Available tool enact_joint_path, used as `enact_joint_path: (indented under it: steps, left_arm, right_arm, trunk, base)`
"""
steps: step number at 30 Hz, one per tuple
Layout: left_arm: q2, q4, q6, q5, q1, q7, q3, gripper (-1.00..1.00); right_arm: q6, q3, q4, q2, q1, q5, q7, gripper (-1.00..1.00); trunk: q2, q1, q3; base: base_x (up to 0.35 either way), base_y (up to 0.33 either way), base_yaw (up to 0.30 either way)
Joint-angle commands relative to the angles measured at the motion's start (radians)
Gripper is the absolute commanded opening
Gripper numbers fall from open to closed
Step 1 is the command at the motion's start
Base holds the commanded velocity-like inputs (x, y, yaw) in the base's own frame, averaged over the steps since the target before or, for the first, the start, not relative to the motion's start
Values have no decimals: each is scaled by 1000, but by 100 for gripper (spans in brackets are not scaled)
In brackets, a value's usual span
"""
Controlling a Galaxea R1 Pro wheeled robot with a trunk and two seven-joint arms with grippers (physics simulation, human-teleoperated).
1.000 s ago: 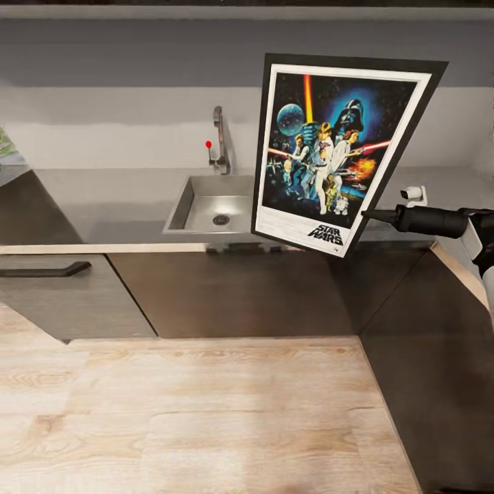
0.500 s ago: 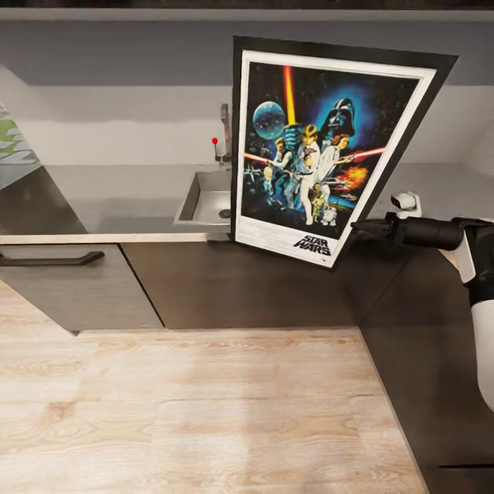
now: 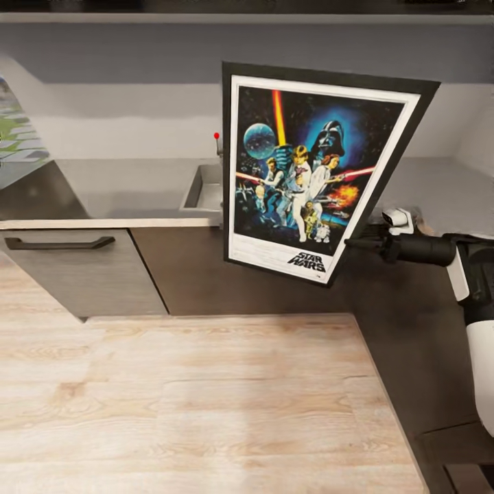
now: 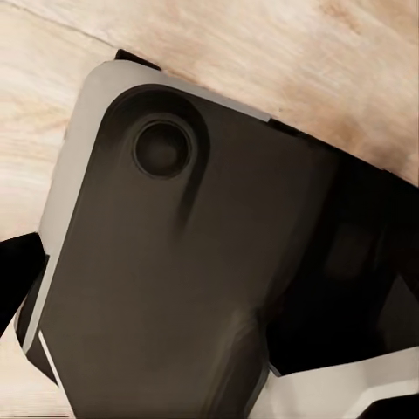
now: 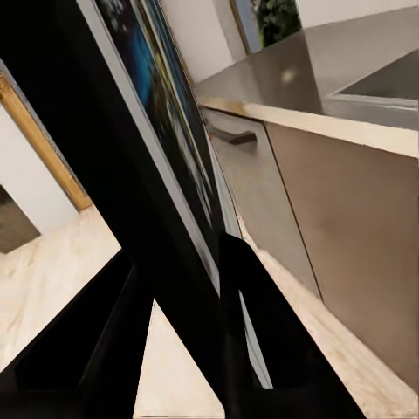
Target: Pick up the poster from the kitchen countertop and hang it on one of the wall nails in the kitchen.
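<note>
The poster (image 3: pixel 305 180), pinched at its lower right edge by the right end effector (image 3: pixel 357 243), hangs tilted before the kitchen countertop (image 3: pixel 130 189).

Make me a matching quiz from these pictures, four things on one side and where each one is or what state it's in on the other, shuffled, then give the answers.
Things:
1. poster
2. right gripper
3. sink
4. drawer handle

Places or states:
A. set into the kitchen countertop, partly hidden behind the poster
B. held off the counter, tilted, picture side toward the head camera
C. dark bar on the cabinet front below the counter
D. clamped on the poster's black frame near its lower corner

Pairs: 1-B, 2-D, 3-A, 4-C
</note>
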Motion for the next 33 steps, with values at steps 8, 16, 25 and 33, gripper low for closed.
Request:
enact_joint_path:
  steps: [8,16,25,33]
  left_arm:
    - [-1,-1,-2,-3,0,-5,4,100]
    - [1,-130,3,-2,0,-7,-8,100]
    - [14,-415,-3,-11,0,-277,-9,100]
    - [15,-414,-3,-11,0,-279,-8,100]
  right_arm:
    - [7,1,0,4,73,-2,2,-100]
    - [-20,2,25,55,201,5,-18,-100]
    - [-329,3,286,158,354,18,-113,-100]
    - [-336,4,295,160,356,18,-110,-100]
  trunk:
    - [-1,-1,9]
    - [-1,-1,22]
    - [-1,-1,37]
    - [-1,-1,50]
  base:
    - [-262,0,0]
    - [-29,0,0]
    - [-1,0,0]
    - [0,0,0]
